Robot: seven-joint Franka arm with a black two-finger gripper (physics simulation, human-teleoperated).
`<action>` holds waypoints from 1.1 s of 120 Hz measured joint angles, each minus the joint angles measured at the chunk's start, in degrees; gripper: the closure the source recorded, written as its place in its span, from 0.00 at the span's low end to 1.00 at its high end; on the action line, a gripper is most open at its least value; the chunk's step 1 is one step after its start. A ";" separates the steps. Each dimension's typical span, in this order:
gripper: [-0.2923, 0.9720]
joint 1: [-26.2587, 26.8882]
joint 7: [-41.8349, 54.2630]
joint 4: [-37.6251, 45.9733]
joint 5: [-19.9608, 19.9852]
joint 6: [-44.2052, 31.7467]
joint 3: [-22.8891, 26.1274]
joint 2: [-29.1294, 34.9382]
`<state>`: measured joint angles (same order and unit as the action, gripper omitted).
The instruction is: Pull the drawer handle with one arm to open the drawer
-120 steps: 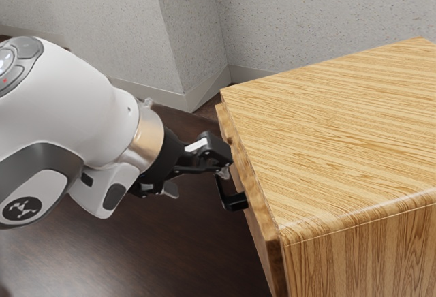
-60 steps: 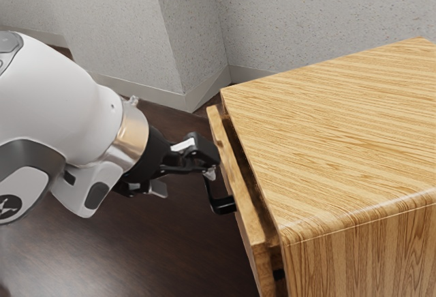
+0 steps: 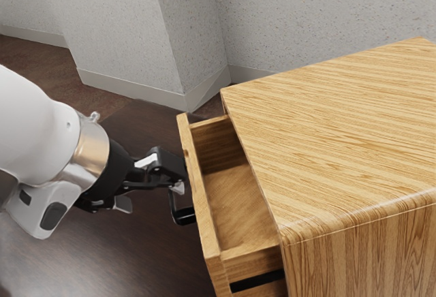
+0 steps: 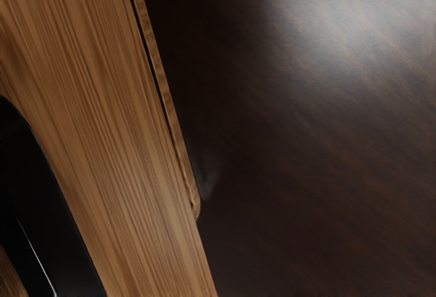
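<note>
Gripping the black handle (image 3: 182,214) with the tool (image 3: 176,186) clamped on it from two sides, just in front of the cabinet (image 3: 327,127). Holding the drawer (image 3: 228,205) drawn partway out of the cabinet, inside exposed.

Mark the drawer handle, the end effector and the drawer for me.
drawer handle (image 3: 182,215), exterior view, lower end of the black bar.
end effector (image 3: 177,182), exterior view, between its fingertips.
drawer (image 3: 235,205), exterior view, bare inside floor.

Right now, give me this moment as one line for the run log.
step: drawer pull | gripper: shut on drawer handle | drawer: partly out of cabinet | floor: dark wood
</note>
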<state>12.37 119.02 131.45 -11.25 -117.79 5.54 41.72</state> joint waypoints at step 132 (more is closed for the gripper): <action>0.26 -4.91 0.37 7.62 0.52 5.57 -0.66 13.73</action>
<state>7.45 119.39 139.07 -10.73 -112.22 4.88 55.45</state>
